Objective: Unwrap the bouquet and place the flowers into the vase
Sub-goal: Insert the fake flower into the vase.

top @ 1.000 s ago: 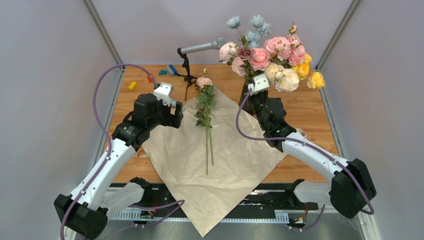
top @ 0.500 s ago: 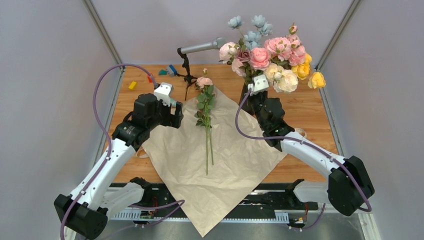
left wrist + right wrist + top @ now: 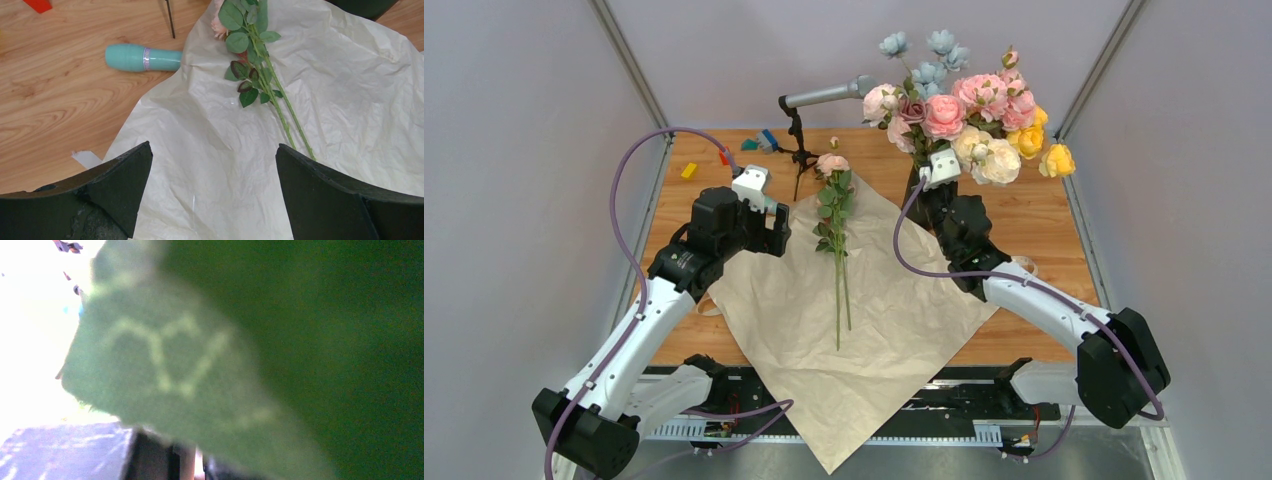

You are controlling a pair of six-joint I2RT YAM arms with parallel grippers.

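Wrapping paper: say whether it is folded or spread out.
Spread out: the paper lies open and flat, with loose stems on top.

The table (image 3: 1044, 215) is pale wood with a clear grain and a smooth, low sheen. On it lies a sheet of paper (image 3: 874, 320), beige, matt and finely crinkled all over. The flowers (image 3: 235, 42) on the paper have smooth green stems and matt leaves. At the far left a teal tube (image 3: 142, 57) is smooth plastic with a soft gloss. The left gripper (image 3: 214, 170) has fingers (image 3: 120, 190) of black, matt, faintly grainy material. The arm shells (image 3: 624, 355) are glossy white plastic.
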